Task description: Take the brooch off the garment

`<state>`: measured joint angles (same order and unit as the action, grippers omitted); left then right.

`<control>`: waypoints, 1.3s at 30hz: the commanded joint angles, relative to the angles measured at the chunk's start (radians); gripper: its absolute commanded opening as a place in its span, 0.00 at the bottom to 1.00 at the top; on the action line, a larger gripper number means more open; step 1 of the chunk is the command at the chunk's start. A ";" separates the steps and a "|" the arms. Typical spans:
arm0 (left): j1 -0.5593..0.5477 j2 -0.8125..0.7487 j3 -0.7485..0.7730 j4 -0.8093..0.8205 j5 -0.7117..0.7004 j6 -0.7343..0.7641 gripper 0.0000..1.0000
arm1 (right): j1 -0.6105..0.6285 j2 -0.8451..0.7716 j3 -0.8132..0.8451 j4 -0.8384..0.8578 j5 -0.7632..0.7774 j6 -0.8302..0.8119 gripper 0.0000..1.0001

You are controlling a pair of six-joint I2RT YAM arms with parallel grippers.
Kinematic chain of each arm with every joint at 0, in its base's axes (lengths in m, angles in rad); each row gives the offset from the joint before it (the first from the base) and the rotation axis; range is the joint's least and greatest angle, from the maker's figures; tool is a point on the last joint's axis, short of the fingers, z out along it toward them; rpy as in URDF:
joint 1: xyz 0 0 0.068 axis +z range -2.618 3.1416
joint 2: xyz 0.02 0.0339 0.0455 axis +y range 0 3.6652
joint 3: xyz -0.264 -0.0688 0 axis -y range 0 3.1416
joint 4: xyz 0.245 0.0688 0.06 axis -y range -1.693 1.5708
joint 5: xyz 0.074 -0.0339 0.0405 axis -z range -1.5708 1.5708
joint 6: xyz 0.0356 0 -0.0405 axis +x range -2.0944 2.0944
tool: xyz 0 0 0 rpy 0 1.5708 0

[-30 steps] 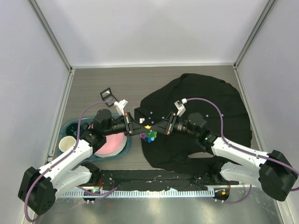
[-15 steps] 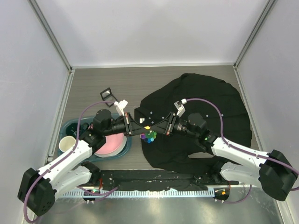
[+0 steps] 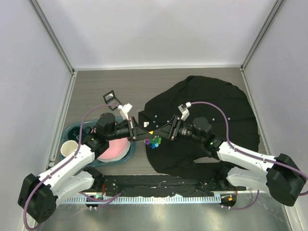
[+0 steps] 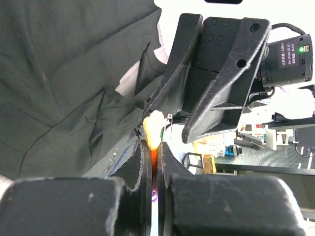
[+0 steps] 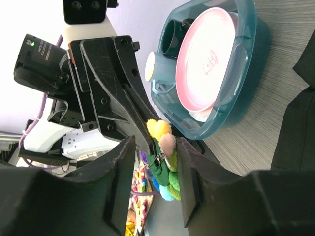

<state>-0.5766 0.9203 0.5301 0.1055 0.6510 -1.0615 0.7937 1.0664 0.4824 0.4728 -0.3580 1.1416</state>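
The left wrist view alone shows the left gripper pinching the brooch by its yellow petal. The right gripper stands spread around multicoloured petals.

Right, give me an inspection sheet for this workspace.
Surface: grey wood-grain table.
Job's things: black shirt spread on the right; multicoloured flower brooch at its left edge, between both grippers.
Clutter: teal bin holding a pink plate and a cup; a black square frame behind it.
Grippers: left gripper shut on a brooch petal; right gripper open, straddling the brooch.
Cables: purple cable looped along each arm.
Surroundings: white enclosure walls; lab equipment beyond them.
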 commanded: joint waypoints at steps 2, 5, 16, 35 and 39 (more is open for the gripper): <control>-0.011 -0.028 0.041 -0.013 -0.007 0.015 0.00 | 0.015 -0.055 0.018 0.047 -0.029 -0.014 0.57; -0.009 -0.037 0.044 -0.032 -0.027 0.017 0.00 | 0.013 -0.086 0.016 -0.020 -0.042 -0.055 0.67; 0.058 -0.026 0.168 -0.307 -0.103 0.157 0.00 | -0.039 -0.226 0.010 -0.301 0.002 -0.230 0.79; 0.080 0.606 0.979 -1.072 -1.162 0.822 0.00 | -0.126 -0.243 0.127 -0.606 0.134 -0.528 0.79; 0.077 0.761 1.096 -1.021 -1.251 0.921 0.00 | -0.148 -0.250 0.125 -0.612 0.110 -0.534 0.79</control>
<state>-0.5007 1.6009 1.5288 -0.9184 -0.4339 -0.3115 0.6640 0.8246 0.5648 -0.1459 -0.2329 0.6479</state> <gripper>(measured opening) 0.041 0.789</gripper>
